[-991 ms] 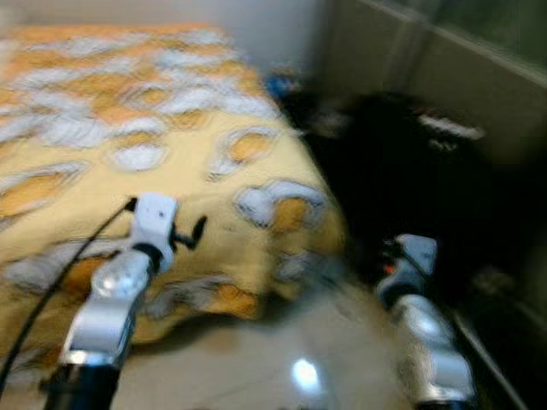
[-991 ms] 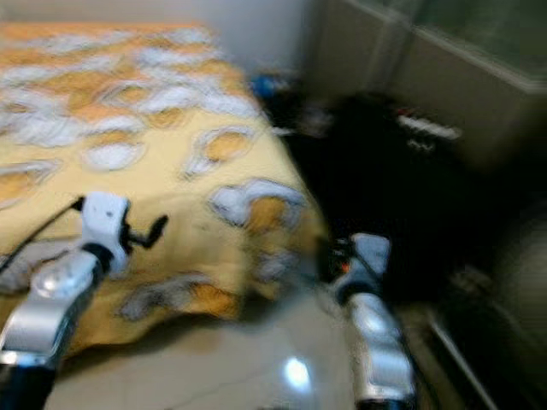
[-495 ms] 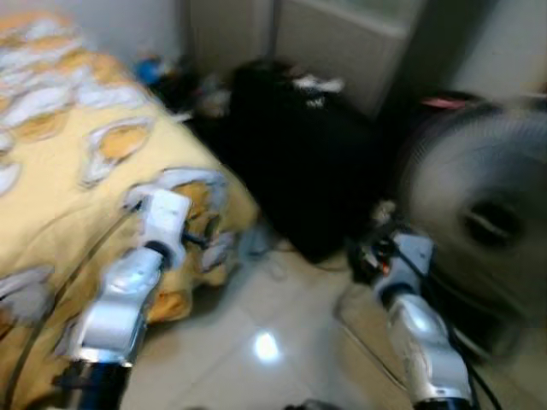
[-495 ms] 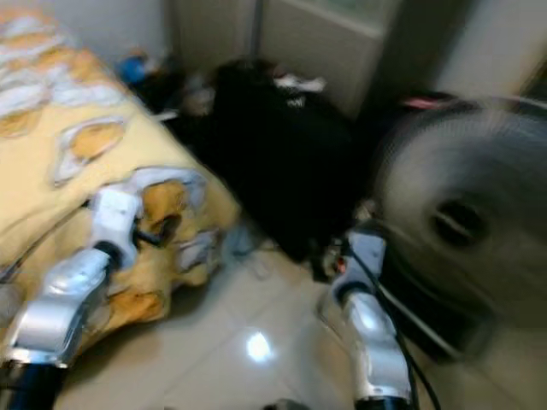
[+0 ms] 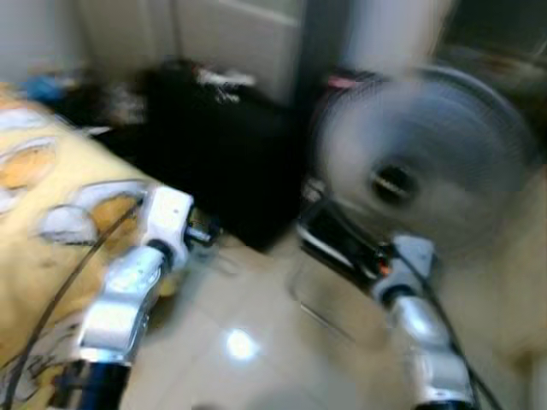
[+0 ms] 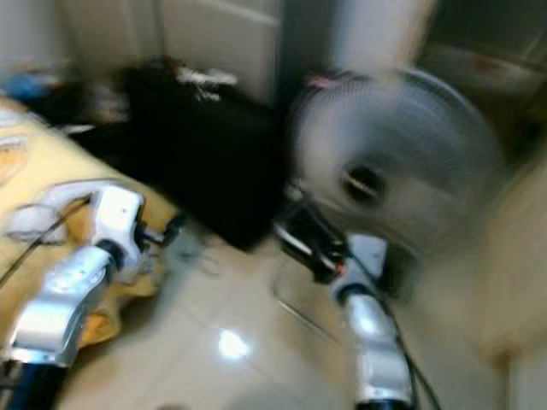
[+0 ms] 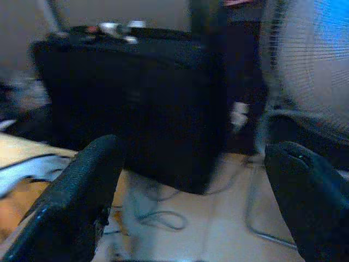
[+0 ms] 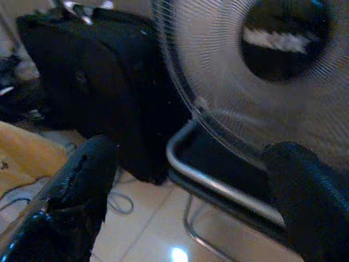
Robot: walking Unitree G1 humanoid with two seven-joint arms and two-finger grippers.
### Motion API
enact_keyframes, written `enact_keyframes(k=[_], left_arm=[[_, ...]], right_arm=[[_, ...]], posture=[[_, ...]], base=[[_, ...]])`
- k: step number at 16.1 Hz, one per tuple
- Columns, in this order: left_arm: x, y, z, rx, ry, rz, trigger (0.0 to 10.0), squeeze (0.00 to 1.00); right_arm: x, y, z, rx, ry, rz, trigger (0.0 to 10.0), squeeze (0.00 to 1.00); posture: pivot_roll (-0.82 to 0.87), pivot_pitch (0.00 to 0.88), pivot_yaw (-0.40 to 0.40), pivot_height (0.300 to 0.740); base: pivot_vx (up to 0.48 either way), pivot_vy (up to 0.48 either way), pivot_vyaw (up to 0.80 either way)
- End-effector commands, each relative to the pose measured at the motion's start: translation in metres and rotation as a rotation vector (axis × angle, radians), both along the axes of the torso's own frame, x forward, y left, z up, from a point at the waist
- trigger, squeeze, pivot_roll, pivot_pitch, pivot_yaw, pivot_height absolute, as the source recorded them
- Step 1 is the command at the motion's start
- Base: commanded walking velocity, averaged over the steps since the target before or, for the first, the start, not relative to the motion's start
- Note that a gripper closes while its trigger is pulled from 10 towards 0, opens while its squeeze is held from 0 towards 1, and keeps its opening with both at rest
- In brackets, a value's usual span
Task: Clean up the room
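Swinging rightward, the head camera has slid the bed with its yellow patterned cover to the left edge and brought a large standing fan into the middle; that is the camera turning, not the things.

No single thing to tidy is settled yet. Nearest candidates are the loose cable coiled on the floor tiles beside a black suitcase. I judge the cable light and limp, best pinched at a bunched loop. The suitcase looks heavy; small items on top are too blurred to name.

Both arms are raised, carrying nothing: left pincer spread wide, right pincer spread wide toward the fan's metal foot.
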State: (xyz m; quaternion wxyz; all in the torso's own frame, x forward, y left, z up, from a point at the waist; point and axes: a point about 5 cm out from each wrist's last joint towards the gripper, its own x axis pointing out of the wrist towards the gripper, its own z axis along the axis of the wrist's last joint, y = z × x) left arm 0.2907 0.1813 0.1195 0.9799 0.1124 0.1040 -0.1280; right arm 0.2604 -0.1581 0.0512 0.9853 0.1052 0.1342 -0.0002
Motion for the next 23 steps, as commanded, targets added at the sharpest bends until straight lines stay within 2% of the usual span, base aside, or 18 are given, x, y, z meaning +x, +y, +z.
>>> enact_keyframes(k=[1,6,12,15,23], left_arm=[[0.0014,0.0031,0.0039,0.007,-0.012,0.005,10.0,0.0],[0.0012,0.0013,0.0023,0.006,-0.007,0.003,10.0,0.0],[-0.0029,0.0085,-0.0038,0.02,-0.006,0.044,10.0,0.0],[-0.0008,0.0086,0.0009,-0.009,-0.024,0.029,10.0,0.0],[-0.0004,0.0096,0.0023,-0.01,-0.038,0.043,10.0,0.0]], right_arm=[[0.0038,0.0038,0.0061,0.006,-0.025,0.001,10.0,0.0],[0.0034,0.0003,0.0041,0.005,-0.01,-0.006,10.0,0.0],[0.001,0.0003,0.002,0.0,-0.001,-0.027,10.0,0.0],[0.004,0.0006,0.0051,-0.007,-0.008,-0.039,10.0,0.0],[0.0073,0.0003,0.011,0.001,-0.059,-0.045,10.0,0.0]], posture=[[0.07,0.0,-0.073,0.74],[0.06,0.0,-0.072,0.74],[0.03,0.0,-0.054,0.74],[0.03,0.0,-0.048,0.74],[0.03,0.0,-0.041,0.74]], base=[[0.458,0.0,0.0],[0.457,0.0,-0.16],[0.0,0.0,-0.8],[0.0,0.0,-0.8],[0.0,0.332,0.0]])
